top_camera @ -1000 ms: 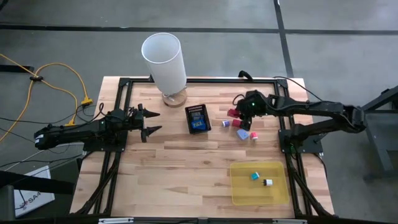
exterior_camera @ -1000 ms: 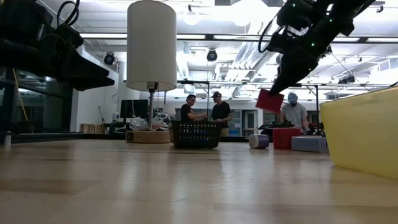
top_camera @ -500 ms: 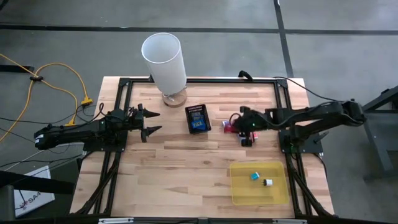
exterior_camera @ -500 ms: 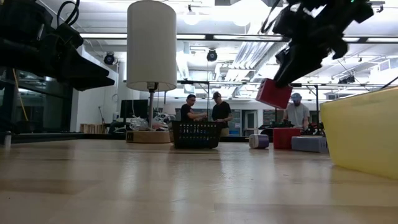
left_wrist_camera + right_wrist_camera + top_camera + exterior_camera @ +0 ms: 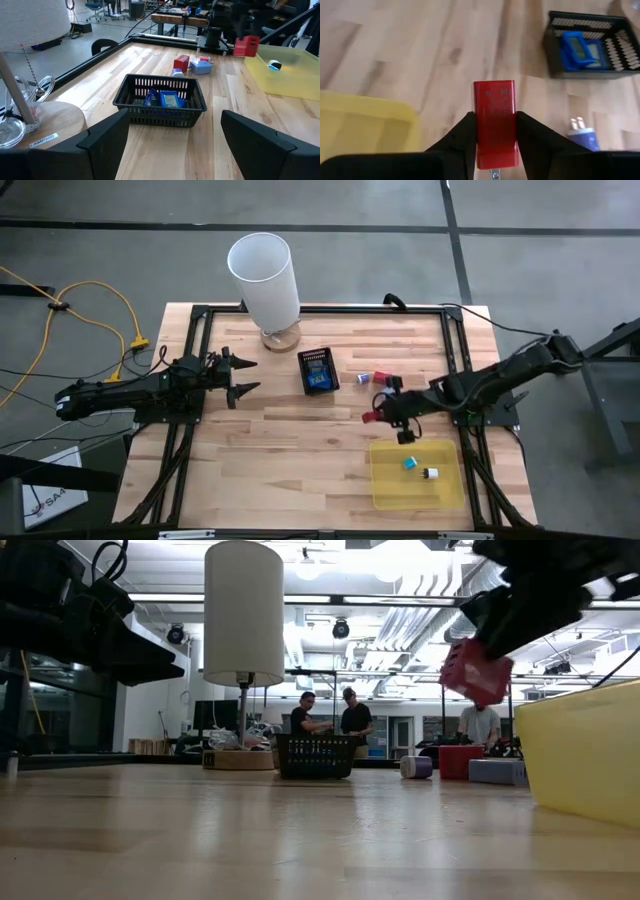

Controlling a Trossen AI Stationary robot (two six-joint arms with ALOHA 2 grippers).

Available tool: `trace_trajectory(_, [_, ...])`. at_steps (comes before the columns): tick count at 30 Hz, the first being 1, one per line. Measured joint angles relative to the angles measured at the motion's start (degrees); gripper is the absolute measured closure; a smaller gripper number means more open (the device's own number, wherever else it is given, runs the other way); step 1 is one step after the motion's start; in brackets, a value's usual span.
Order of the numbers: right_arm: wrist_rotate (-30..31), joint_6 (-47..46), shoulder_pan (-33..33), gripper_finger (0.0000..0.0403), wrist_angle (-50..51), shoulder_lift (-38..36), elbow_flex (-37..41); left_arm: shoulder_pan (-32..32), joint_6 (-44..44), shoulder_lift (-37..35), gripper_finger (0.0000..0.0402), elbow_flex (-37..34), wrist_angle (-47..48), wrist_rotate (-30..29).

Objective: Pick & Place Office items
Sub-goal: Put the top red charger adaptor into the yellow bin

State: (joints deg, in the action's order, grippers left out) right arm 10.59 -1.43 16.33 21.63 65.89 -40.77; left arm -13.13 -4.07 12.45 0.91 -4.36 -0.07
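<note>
Wooden planks of the table [image 5: 300,430] run under both arms. Clenched around a red block [image 5: 494,122], the right gripper [image 5: 494,142] carries it clear of the wood, near the yellow tray [image 5: 385,485]; lifted that way, it can probably pass over the tray's rim to join the two small pieces [image 5: 418,468] already inside. Farther back, a few blocks [image 5: 372,378] lie beside the black mesh box [image 5: 318,371], which holds blue items. Beyond that, near the white lamp [image 5: 262,275], the left gripper [image 5: 241,378] waits with fingers spread and empty.
</note>
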Motion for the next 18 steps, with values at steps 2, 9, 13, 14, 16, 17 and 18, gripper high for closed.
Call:
trace_trajectory(2, [0.0,-1.1,2.0,0.0297,0.0,0.0,0.0,0.0,0.0,0.0,0.0094,0.0,0.0,0.0])
trace_trajectory(9, [0.0,-3.7,8.1,0.0297,0.0,0.0,0.0,0.0,0.0,0.0,0.0094,0.0,0.0,0.0])
trace_trajectory(13, [1.4,-5.0,11.4,0.0297,0.0,0.0,0.0,0.0,0.0,0.0,0.0094,0.0,0.0,0.0])
trace_trajectory(14, [1.5,-5.0,12.2,0.0297,0.0,0.0,0.0,0.0,0.0,0.0,0.0094,0.0,0.0,0.0])
trace_trajectory(16, [1.5,-5.3,13.6,0.0297,0.0,0.0,0.0,0.0,0.0,0.0,0.0094,0.0,0.0,0.0])
trace_trajectory(17, [1.5,-5.9,14.4,0.0297,0.0,0.0,0.0,0.0,0.0,0.0,0.0094,0.0,0.0,0.0])
trace_trajectory(18, [1.5,-6.4,15.0,0.0297,0.0,0.0,0.0,0.0,0.0,0.0,0.0094,0.0,0.0,0.0])
